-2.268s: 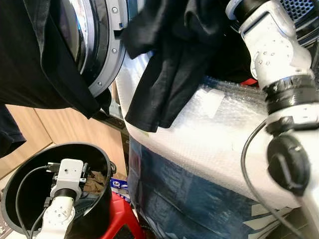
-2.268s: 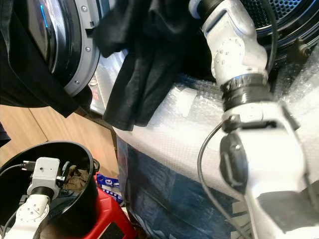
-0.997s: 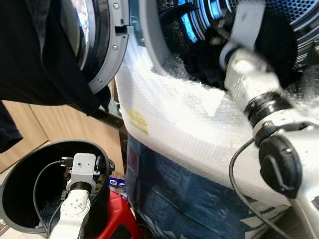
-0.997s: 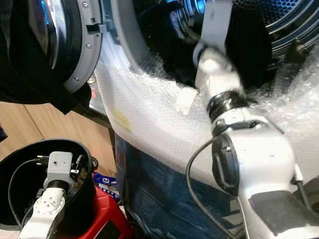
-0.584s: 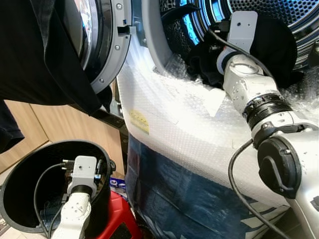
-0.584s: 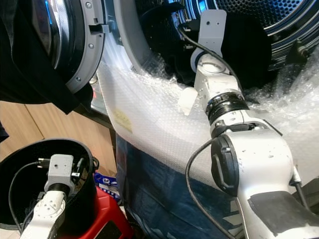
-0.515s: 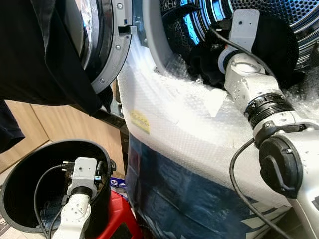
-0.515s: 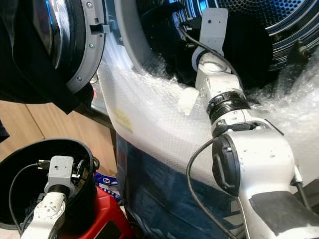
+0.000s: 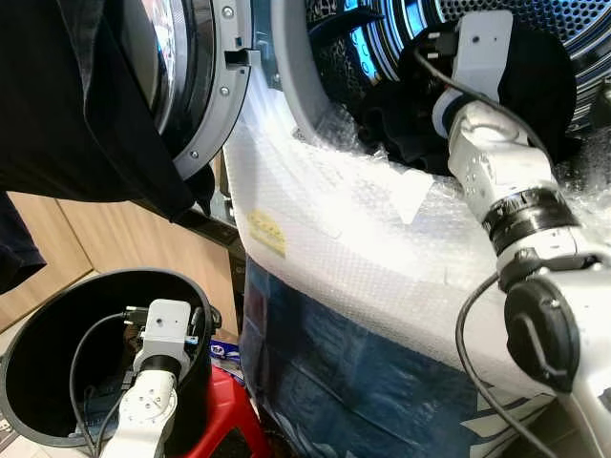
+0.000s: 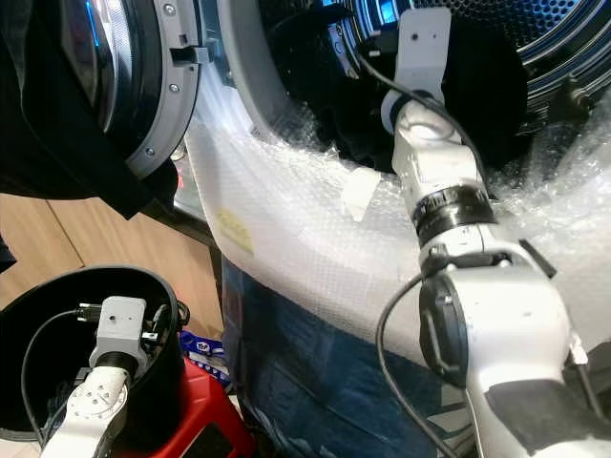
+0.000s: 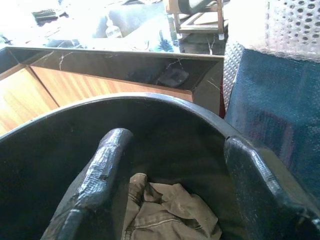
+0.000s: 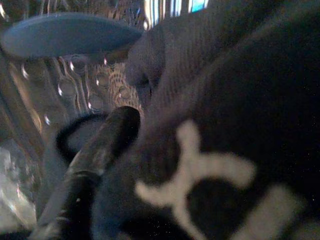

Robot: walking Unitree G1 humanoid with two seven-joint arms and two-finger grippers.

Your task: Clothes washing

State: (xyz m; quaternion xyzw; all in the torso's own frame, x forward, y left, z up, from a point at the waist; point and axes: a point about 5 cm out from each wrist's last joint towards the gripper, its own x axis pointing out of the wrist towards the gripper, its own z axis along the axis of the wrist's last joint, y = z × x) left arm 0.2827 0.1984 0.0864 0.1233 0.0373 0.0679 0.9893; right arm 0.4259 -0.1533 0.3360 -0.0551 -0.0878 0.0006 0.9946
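Loading is under way but, as I judge it, not finished: the washing machine, its front wrapped in bubble wrap, stands with its door swung open, and a black garment already lies inside the drum, bunched just past the rim. The right arm reaches into that opening; its pincer is pressed against the dark cloth with a white print, one finger showing beside the fabric, and whether it grips the cloth or has let go I cannot tell. Another black cloth hangs over the open door. Lower down on the left, a black bucket sits by a red stool, and a crumpled tan garment lies at its bottom, so at least that one is left to move. The left pincer hangs inside the bucket just above it, fingers spread wide and holding nothing
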